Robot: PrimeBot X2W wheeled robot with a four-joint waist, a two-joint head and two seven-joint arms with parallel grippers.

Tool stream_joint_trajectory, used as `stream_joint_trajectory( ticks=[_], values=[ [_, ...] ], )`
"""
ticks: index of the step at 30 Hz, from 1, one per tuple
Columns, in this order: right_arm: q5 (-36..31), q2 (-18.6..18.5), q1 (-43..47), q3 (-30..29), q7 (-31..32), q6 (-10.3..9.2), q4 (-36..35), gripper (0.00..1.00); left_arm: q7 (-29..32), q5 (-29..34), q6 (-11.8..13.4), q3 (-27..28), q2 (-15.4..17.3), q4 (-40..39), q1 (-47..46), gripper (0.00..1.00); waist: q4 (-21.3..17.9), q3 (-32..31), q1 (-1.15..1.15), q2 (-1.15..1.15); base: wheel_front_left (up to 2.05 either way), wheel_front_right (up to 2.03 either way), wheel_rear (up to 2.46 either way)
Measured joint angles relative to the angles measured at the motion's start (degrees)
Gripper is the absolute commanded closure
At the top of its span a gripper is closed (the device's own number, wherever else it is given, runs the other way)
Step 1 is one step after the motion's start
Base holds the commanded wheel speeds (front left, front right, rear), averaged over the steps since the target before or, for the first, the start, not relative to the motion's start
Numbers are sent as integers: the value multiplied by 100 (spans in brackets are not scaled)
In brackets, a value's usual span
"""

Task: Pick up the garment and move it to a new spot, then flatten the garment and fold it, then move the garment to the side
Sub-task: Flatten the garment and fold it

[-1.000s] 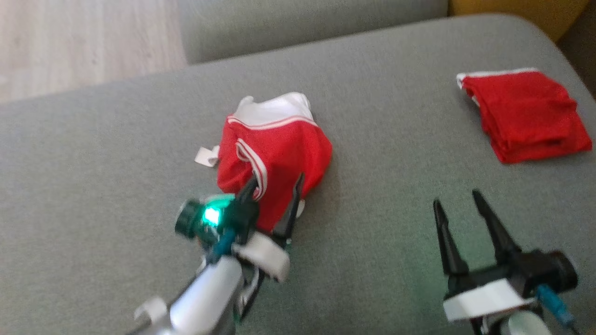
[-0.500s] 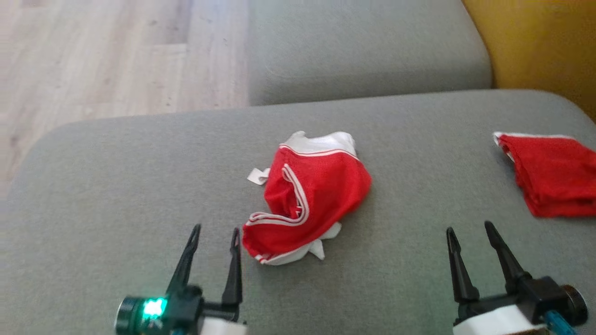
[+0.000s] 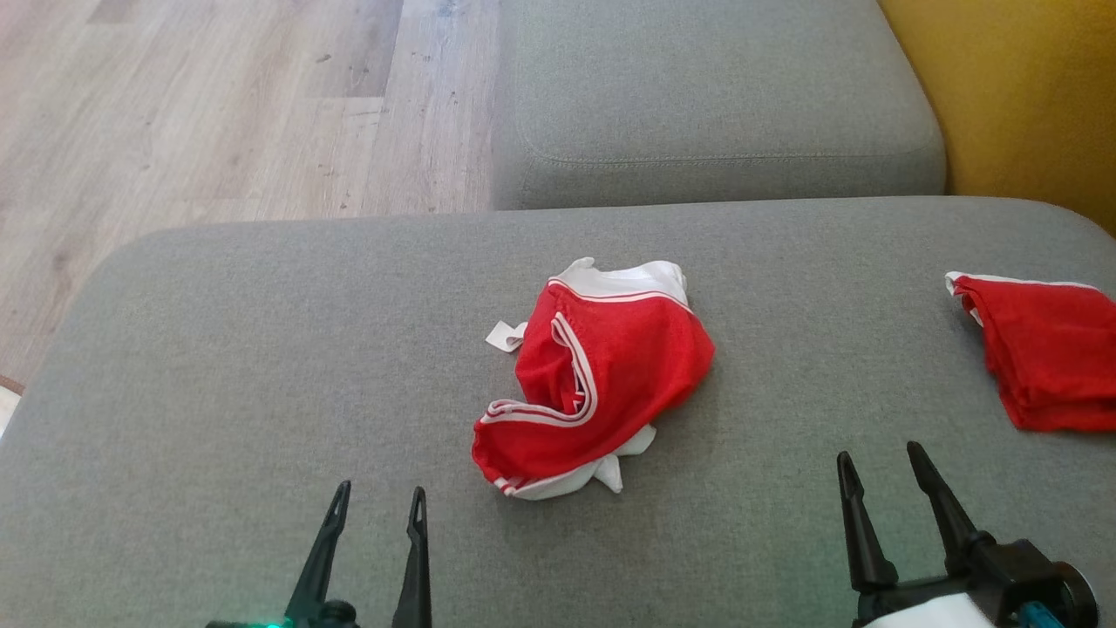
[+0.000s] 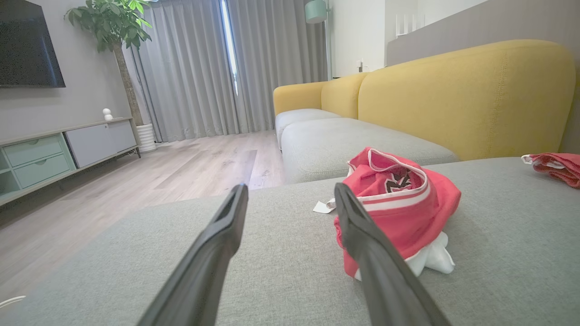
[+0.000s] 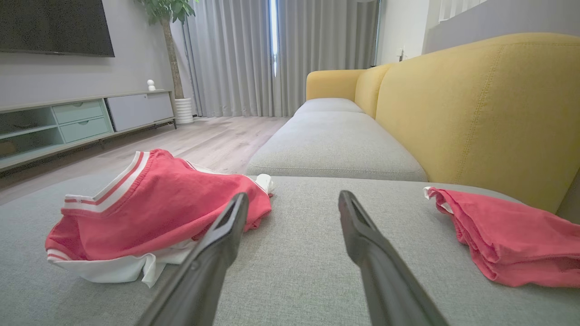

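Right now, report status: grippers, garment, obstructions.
Left gripper open, empty. Right gripper open, empty. Garment crumpled on grey cushion, untouched. Folded red cloth at far right, apart.

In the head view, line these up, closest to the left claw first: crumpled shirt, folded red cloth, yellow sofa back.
1. Crumpled shirt, middle, ahead of the left claw.
2. Folded red cloth, far right.
3. Yellow sofa back, far right corner.

We log the garment (image 3: pixel 610 366) as red, with white trim carrying thin red stripes and white lining. Second cloth (image 3: pixel 1051 358): plain red, white edge. Seat cushion (image 3: pixel 261 375): grey weave. Sofa back (image 3: pixel 1020 96): mustard yellow. Floor (image 3: pixel 218 105): pale wood grain.
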Motion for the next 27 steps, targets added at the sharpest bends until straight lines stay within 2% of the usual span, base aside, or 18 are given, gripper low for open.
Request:
stream_joint_trajectory(
  ticks=[17, 23, 27],
  values=[
    [44, 1, 0, 14, 0, 0, 68, 0, 0, 170, -154, 235, -169, 23, 40, 0, 22, 46, 1, 0, 0, 0, 0],
    [34, 2, -12, 59, 0, 0, 41, 0, 0, 172, -470, 207, -162, 673, -23, 0, 1, 189, 1, 0, 0, 0, 0],
    [-15, 2, -44, 99, 0, 0, -55, 0, 0, 199, -772, 104, -170, 1128, -564, 0, -22, 391, 1, 0, 0, 0, 0]
  ],
)
